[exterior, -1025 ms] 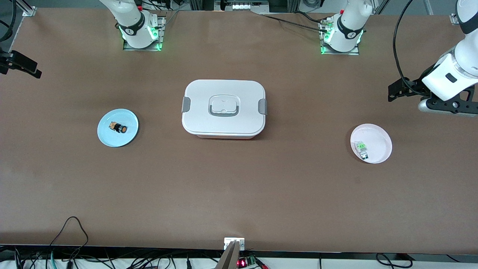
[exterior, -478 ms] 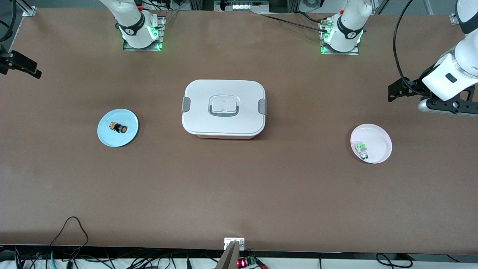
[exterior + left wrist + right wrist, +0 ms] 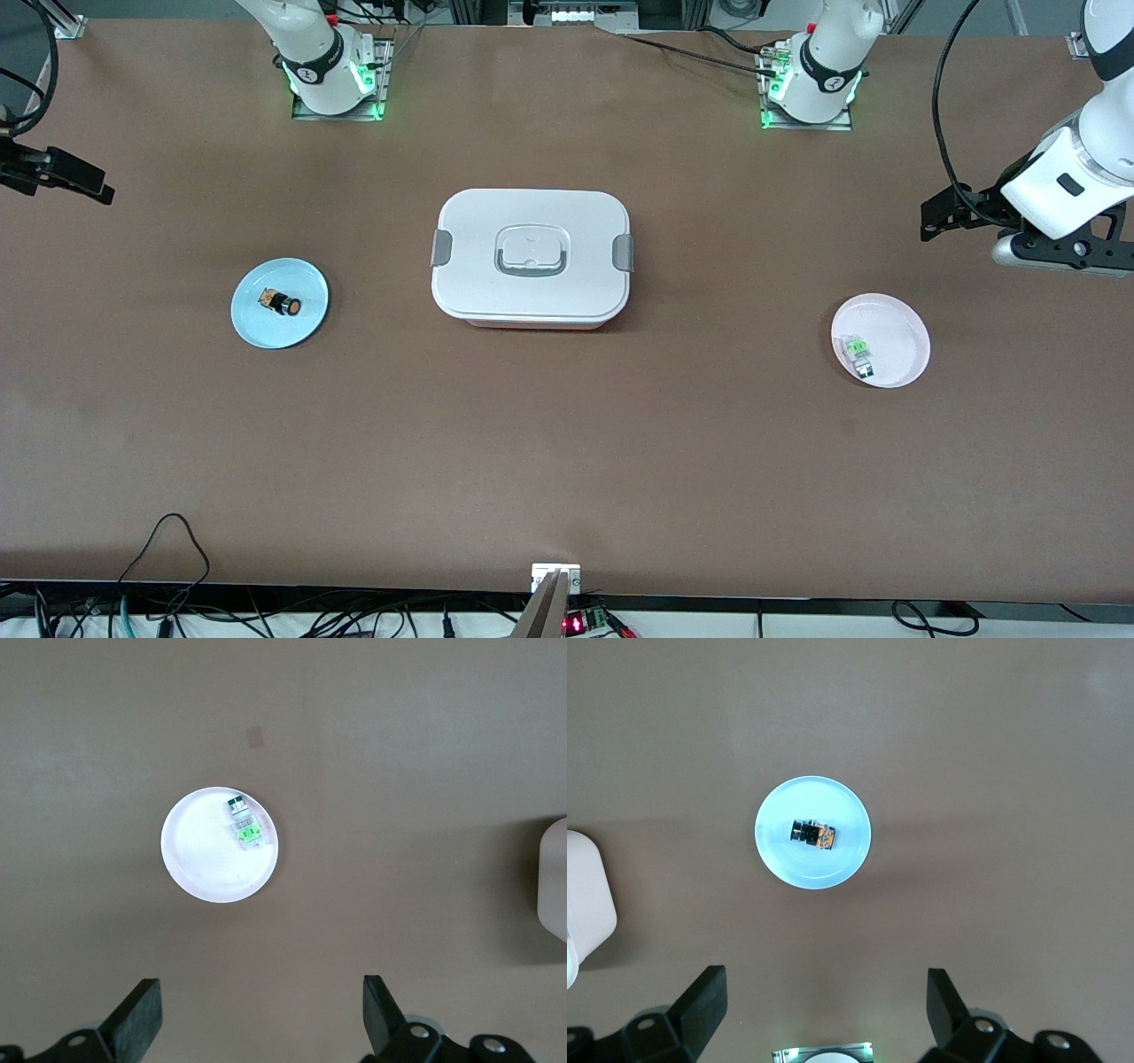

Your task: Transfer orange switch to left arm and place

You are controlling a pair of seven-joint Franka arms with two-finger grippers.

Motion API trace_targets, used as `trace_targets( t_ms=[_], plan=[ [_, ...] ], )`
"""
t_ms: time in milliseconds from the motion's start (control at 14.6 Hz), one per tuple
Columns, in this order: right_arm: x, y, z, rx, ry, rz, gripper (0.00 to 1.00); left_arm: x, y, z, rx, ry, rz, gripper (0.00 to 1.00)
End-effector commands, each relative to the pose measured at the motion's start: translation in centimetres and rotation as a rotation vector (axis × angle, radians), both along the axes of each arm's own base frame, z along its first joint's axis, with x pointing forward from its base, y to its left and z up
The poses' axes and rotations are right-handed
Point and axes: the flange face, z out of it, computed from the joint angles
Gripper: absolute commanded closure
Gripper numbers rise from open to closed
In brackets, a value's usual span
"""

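Front view, lower frame to upper. Lower right of centre: a pink plate [image 3: 904, 323] carrying a green-and-clear part [image 3: 858, 353]. Lower left of centre: a blue plate [image 3: 257, 330] carrying the orange switch [image 3: 280, 302], which lies on its side with its long axis running roughly across the frame, tan end toward the frame's left edge and orange face toward the box [image 3: 530, 257]. The box sits closed at frame centre, between the 2 plates.

At the left edge of the frame, the right gripper [image 3: 84, 182] hangs above the table, up and leftward of the blue plate; its wrist view shows both fingers spread wide with nothing between them and the switch centred on the plate ahead. At the right edge of the frame, the left gripper [image 3: 939, 217] waits above the table just up-frame of the pink plate, likewise wide open and empty; in the front view its fingertips are small and dark, so their exact spread is read from the wrist view.

Governing relation: the switch lies down-frame and rightward of the right gripper, well apart from the left gripper with the box between. The right arm is therefore judged the nearer for pickup, with jaws best closing across the switch's short axis.
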Motion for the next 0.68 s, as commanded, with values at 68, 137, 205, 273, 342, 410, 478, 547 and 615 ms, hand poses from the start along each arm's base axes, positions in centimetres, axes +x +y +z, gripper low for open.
trace_targets(
  t_ms=[68,137,205,273,342,410,478,547,615],
  plan=[
    [2.0,0.1,-3.4,0.015,0.023,0.004,0.00,0.1,0.0,0.6,0.043,0.004,-0.004,0.00],
    [2.7,0.2,-4.8,0.016,0.035,0.005,0.00,0.1,0.0,0.7,0.043,0.002,-0.004,0.00],
    [3.4,0.1,-5.8,0.016,0.038,0.006,0.00,0.1,0.0,0.6,0.043,0.004,-0.004,0.00],
    [4.0,0.1,-6.9,0.016,0.038,0.006,0.00,0.1,0.0,0.7,0.043,0.002,-0.004,0.00],
    [4.6,0.0,-7.8,0.015,0.035,0.004,0.00,0.1,0.0,0.6,0.043,0.004,-0.004,0.00],
    [5.1,0.2,-8.8,0.015,0.038,0.006,0.00,0.1,0.0,0.7,0.043,0.002,-0.004,0.00],
    [5.6,0.4,-9.9,0.014,0.038,0.007,0.00,0.1,0.0,0.7,0.043,0.002,-0.004,0.00],
    [6.0,0.7,-11.0,0.012,0.028,0.008,0.00,0.1,0.0,0.7,0.043,0.002,-0.004,0.00],
    [6.2,0.6,-12.3,0.009,0.027,-0.023,0.00,0.1,0.0,0.7,0.043,0.002,-0.004,0.00]
  ],
)
